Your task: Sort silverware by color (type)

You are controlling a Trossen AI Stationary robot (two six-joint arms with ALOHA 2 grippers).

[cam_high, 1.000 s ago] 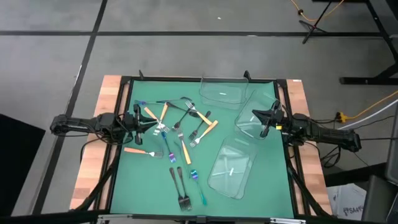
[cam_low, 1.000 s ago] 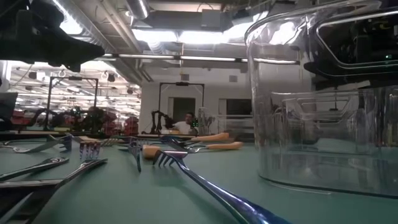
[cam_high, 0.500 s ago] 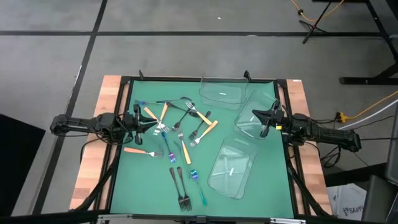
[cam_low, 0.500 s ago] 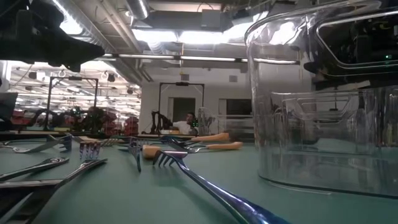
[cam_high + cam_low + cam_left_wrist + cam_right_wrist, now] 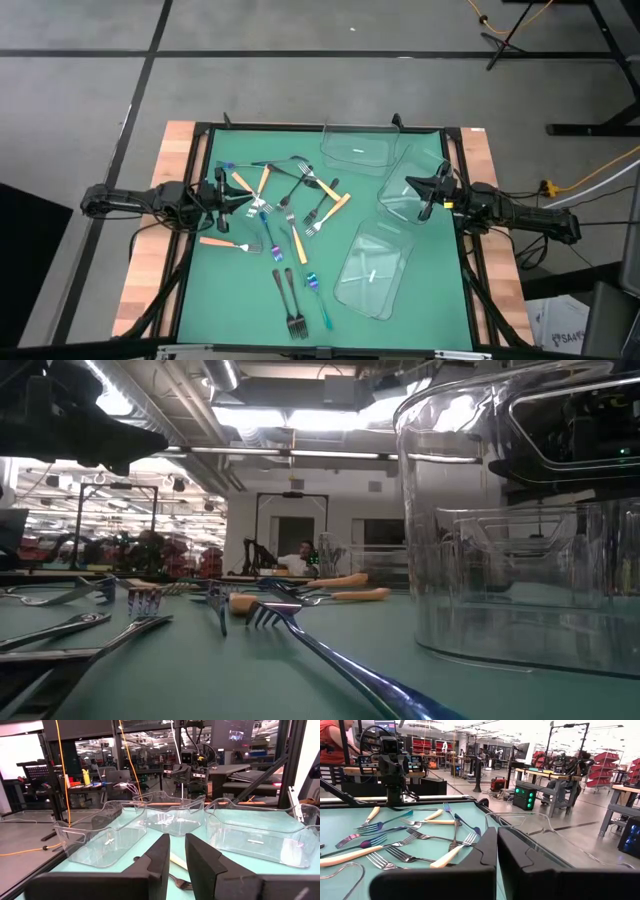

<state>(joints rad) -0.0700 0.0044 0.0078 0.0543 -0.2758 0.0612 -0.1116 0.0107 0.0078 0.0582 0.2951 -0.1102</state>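
The silverware lies loose on the green mat, left of centre. It comprises orange-handled forks (image 5: 297,243), dark forks (image 5: 291,306) and blue-teal forks (image 5: 268,235), some crossing each other. My left gripper (image 5: 243,197) hovers over the pile's left side, slightly open, holding nothing. In its wrist view the left gripper (image 5: 177,857) shows a narrow slit between the fingers, with a fork's head (image 5: 178,881) beyond them. My right gripper (image 5: 430,192) is shut and empty above the right-hand clear tray (image 5: 405,190). Its wrist view looks past the right gripper (image 5: 497,855) to the forks (image 5: 395,840).
Three clear plastic trays stand on the mat's right half: one at the far edge (image 5: 355,150), one at the right edge, and one near-right (image 5: 372,272). The nearest tray fills the low view's right side (image 5: 520,540). A black frame borders the mat (image 5: 300,128).
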